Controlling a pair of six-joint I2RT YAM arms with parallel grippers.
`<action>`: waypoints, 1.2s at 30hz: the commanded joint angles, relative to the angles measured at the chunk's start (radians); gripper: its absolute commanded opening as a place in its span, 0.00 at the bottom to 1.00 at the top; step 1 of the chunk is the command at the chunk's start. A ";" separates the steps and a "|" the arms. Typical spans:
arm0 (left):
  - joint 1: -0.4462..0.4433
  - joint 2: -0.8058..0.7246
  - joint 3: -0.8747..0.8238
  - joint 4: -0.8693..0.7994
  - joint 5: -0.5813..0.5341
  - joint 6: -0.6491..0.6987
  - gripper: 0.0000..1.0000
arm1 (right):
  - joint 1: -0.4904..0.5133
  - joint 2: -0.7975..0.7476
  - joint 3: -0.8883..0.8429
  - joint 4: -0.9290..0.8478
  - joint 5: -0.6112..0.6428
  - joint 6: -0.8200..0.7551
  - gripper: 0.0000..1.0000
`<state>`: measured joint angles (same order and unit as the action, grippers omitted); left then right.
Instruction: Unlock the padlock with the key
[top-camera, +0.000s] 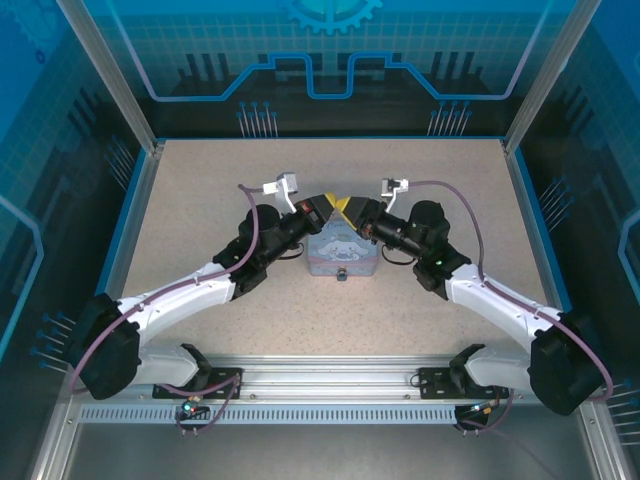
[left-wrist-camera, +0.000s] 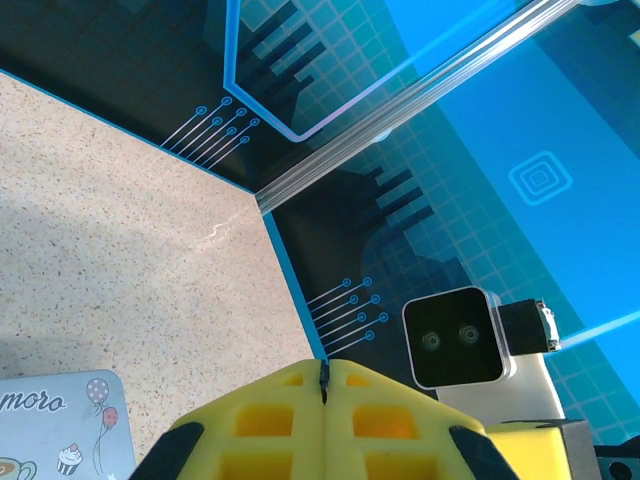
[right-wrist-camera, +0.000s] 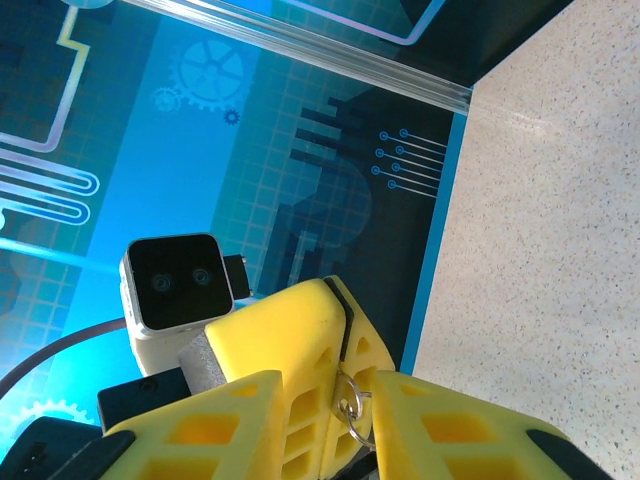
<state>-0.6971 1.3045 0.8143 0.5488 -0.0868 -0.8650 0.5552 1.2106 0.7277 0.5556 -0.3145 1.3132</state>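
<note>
— Yellow fingers of the left claw (left-wrist-camera: 326, 368) are seen pressed flat together at the bottom of the left wrist view. What is held between them?

— A thin dark metal key (left-wrist-camera: 323, 382) is pinched in the seam, with only its edge shown. The left claw is clenched on it.

— And the right claw (right-wrist-camera: 328, 400)?

— Its two yellow fingers are held apart in the right wrist view, with the left claw's fingertips set in the gap. A small silver metal ring (right-wrist-camera: 351, 407) is hung at that seam, just beside one finger of the right claw. Nothing is seen to be gripped there, so the right claw is taken as released.

— Where is the lock found?

— From above, a small dark-grey metal padlock (top-camera: 342, 273) is seen at the near edge of a pale blue cartoon-printed tin box (top-camera: 325, 255), touching it. The two claws are met above the far side of the tin, apart from the padlock.

— What is the tin set on?

— It is laid on a speckled beige surface (top-camera: 200, 200), near the middle, between the two arms.
</note>
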 joint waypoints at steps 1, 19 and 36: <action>-0.013 0.016 -0.003 0.035 -0.023 -0.003 0.00 | -0.006 -0.004 -0.001 0.035 0.006 0.001 0.28; -0.017 0.011 0.004 0.041 -0.045 -0.016 0.00 | -0.006 0.026 -0.029 0.056 0.011 0.015 0.24; -0.022 0.022 -0.002 0.053 -0.046 -0.028 0.00 | -0.004 0.059 0.004 0.083 -0.022 0.013 0.21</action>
<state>-0.7059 1.3159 0.8143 0.5594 -0.1162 -0.8890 0.5556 1.2568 0.7052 0.6041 -0.3233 1.3251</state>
